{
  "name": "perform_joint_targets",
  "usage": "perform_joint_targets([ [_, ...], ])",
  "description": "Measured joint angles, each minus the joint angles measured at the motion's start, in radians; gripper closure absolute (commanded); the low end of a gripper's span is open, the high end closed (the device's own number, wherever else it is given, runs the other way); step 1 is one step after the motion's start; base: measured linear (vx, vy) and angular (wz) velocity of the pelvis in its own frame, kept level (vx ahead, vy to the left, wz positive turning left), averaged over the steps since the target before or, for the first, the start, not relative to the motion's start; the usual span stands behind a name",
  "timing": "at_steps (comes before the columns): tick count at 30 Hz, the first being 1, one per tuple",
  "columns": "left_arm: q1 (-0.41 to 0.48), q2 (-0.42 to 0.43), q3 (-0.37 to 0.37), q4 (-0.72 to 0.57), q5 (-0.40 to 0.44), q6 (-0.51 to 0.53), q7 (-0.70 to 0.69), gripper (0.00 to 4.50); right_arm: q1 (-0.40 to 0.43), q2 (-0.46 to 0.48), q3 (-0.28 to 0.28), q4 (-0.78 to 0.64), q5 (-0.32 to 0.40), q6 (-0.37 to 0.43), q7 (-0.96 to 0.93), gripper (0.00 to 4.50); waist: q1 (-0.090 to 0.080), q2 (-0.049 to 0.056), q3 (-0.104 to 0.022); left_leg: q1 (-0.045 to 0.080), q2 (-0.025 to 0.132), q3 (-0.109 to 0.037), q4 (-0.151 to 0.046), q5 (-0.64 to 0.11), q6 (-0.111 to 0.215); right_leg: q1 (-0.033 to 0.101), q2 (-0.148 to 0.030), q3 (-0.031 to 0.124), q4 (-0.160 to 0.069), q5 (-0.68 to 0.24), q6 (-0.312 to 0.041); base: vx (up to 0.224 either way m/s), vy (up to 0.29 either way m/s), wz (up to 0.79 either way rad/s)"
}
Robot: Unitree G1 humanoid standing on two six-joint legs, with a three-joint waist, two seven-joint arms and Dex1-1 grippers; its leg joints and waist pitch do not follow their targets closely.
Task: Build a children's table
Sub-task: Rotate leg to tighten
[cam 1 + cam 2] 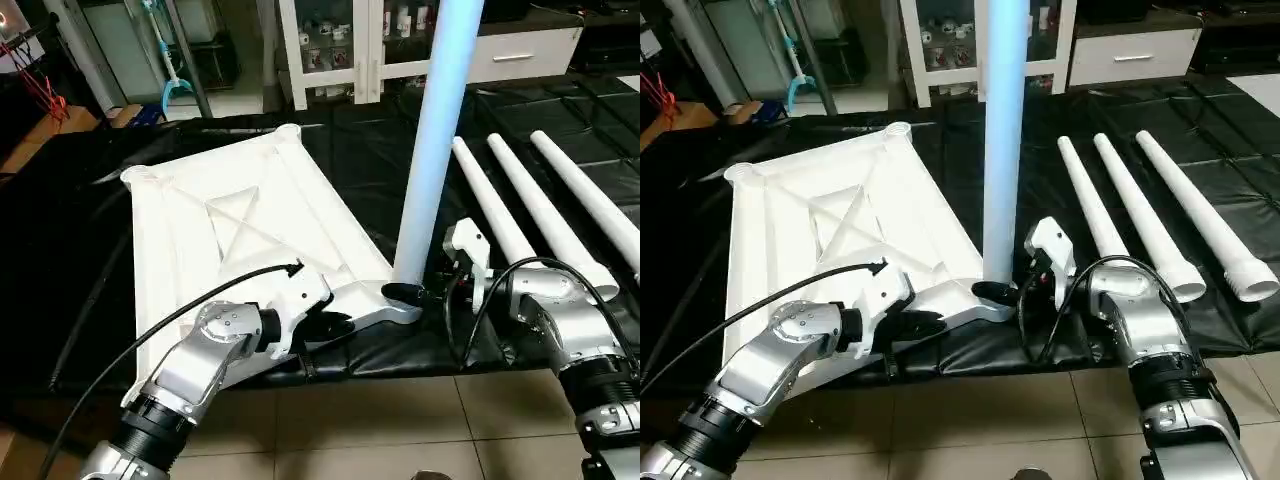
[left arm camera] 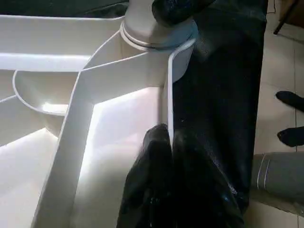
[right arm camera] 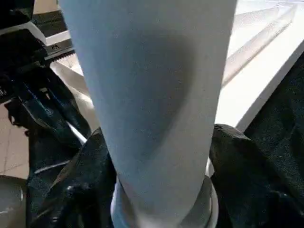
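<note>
On my left, the left gripper (image 1: 335, 322) pinches the near rim of the tabletop (image 1: 215, 225), which lies ribbed side up on the black mat (image 1: 70, 260). Just right of it, the upright leg (image 1: 437, 130) stands with its foot in the near corner socket (image 2: 154, 35), long axis vertical. My right gripper (image 3: 156, 156) clasps its base. Three more legs (image 1: 545, 205), white and tapered, lie further right.
</note>
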Motion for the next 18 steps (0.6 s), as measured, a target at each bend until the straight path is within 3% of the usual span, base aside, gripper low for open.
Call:
perform_joint_targets([
  [4,0.000,0.001,0.000,-0.002,0.000,0.002,0.001,4.50,-0.002,0.003,0.000,0.006,0.004,0.001,0.015,2.27,-0.001,0.000,0.000,0.000,0.000,0.001,0.000,0.000,0.000,-0.001,0.001,0.003,0.000,0.000,0.000,0.000,0.000,0.00],
  [11,0.004,0.011,0.006,-0.006,0.000,0.006,0.002,4.50,-0.003,0.027,-0.003,0.010,0.003,0.000,-0.012,2.46,-0.007,0.000,0.000,0.000,0.000,0.001,0.000,0.000,0.000,-0.002,0.003,0.007,0.000,-0.001,0.002,0.000,0.000,0.00],
  [18,-0.035,-0.035,0.014,0.055,0.053,0.001,0.105,4.50,-0.014,0.122,-0.022,0.037,-0.044,-0.033,-0.268,2.50,-0.024,-0.001,0.000,0.000,0.000,0.001,0.001,0.000,0.000,-0.003,0.006,0.011,-0.002,-0.005,0.009,0.000,0.000,0.00],
])
